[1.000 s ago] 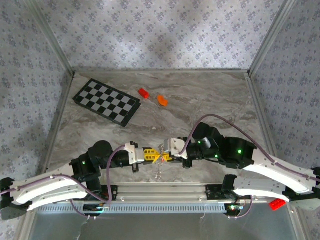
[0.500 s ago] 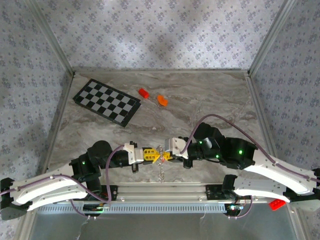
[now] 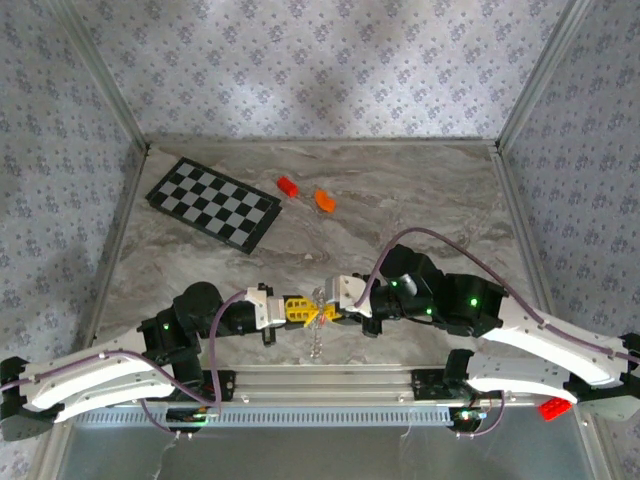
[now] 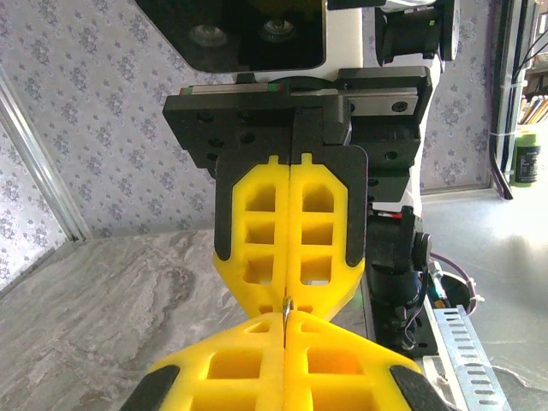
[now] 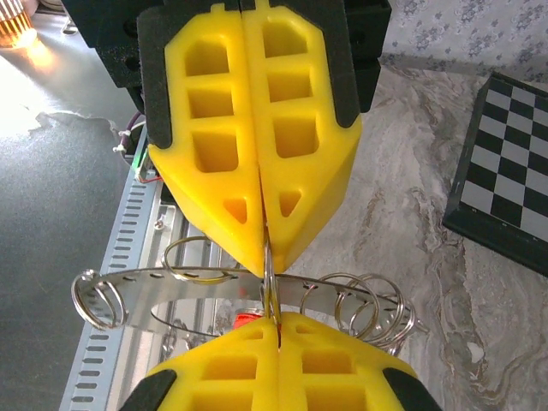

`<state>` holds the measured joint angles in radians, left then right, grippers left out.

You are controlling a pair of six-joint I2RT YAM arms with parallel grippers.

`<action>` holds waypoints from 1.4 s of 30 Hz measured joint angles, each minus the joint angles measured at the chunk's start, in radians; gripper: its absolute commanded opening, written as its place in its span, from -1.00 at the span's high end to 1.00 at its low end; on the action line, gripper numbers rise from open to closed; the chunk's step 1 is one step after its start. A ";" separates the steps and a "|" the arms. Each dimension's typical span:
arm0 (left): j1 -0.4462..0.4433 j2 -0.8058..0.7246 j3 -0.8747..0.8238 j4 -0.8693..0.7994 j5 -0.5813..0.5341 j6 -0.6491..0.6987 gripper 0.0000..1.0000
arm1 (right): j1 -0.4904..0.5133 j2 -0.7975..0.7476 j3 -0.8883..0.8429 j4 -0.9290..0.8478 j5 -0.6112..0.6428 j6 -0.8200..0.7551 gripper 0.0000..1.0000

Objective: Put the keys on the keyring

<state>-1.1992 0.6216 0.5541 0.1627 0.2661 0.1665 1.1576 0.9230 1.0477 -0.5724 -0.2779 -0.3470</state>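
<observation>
The keyring (image 5: 205, 287) is a flat silvery band bent into a loop, with several small split rings (image 5: 377, 308) hung through its holes. It hangs between the two grippers near the table's front edge, and its lower part (image 3: 318, 340) dangles below them. My left gripper (image 3: 305, 311) (image 4: 287, 321) and my right gripper (image 3: 331, 308) (image 5: 276, 321) meet tip to tip. Both are shut on the same thin ring edge (image 5: 269, 274) (image 4: 287, 306). A small red spot, likely the head of one of the keys (image 5: 247, 319), shows behind the band just above my right fingertips.
A checkered board (image 3: 212, 203) lies at the back left. A red brick (image 3: 287, 185) and an orange block (image 3: 324, 200) lie beside it. The metal rail (image 3: 330, 385) runs right below the grippers. Another red brick (image 3: 551, 407) sits by the right arm's base.
The right gripper has finished shutting on the ring. The hanging part of the keyring has swung a little. The left arm has held still.
</observation>
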 measured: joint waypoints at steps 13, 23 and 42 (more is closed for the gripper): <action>0.001 -0.007 -0.018 0.029 0.016 -0.006 1.00 | -0.005 -0.001 -0.015 0.017 -0.014 0.006 0.68; 0.001 -0.040 -0.027 0.088 0.020 -0.020 1.00 | -0.008 -0.125 -0.131 0.130 -0.027 0.031 0.39; 0.001 -0.061 -0.053 0.103 0.034 -0.022 1.00 | -0.008 -0.177 -0.301 0.505 -0.087 0.116 0.25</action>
<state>-1.1980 0.5610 0.5011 0.2657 0.2996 0.1444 1.1496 0.7460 0.7464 -0.0677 -0.3645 -0.2314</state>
